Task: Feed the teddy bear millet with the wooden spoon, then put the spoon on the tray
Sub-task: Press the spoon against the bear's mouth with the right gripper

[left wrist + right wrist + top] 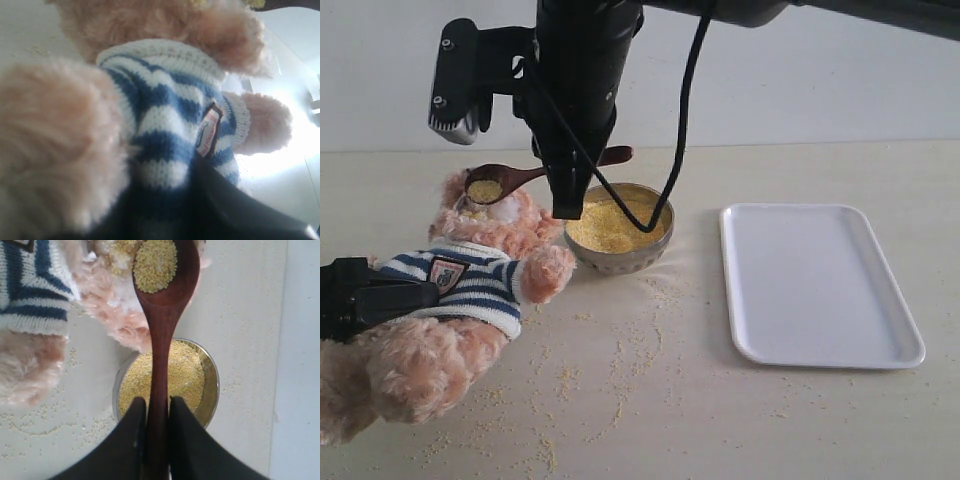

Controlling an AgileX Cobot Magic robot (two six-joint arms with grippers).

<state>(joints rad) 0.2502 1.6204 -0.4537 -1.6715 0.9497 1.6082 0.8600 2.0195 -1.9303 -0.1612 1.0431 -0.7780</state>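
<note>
Pale wood-look table [650, 400] under a plain white wall, loose grains [620, 370] scattered over the front of it.

Far left, we see the left gripper [415, 295], black, clenched on the teddy bear [470, 280] at its striped shirt. In the left wrist view 1 dark finger [225, 205] presses into the knit just below the crest badge.

Bear lies on the table, legs toward the front-left corner, head toward the back. Its raised paw is just beside the metal bowl [620, 262]; we cannot tell if they touch.

Over the bear's face hangs the wooden spoon [510, 180], roughly level. Its bowl carries a small heap of millet and sits right above the white muzzle. A few grains lie on the muzzle fur in the right wrist view.

Next right, the right gripper [156, 405] comes down from above and pinches the spoon handle between its 2 fingers. The handle end sticks out on the far side, above the metal bowl.

Metal bowl stands at table center, filled with millet [610, 225].

Right side: the tray [820, 285], white, flat on the table, apart from the bowl, spoon not on it.
</note>
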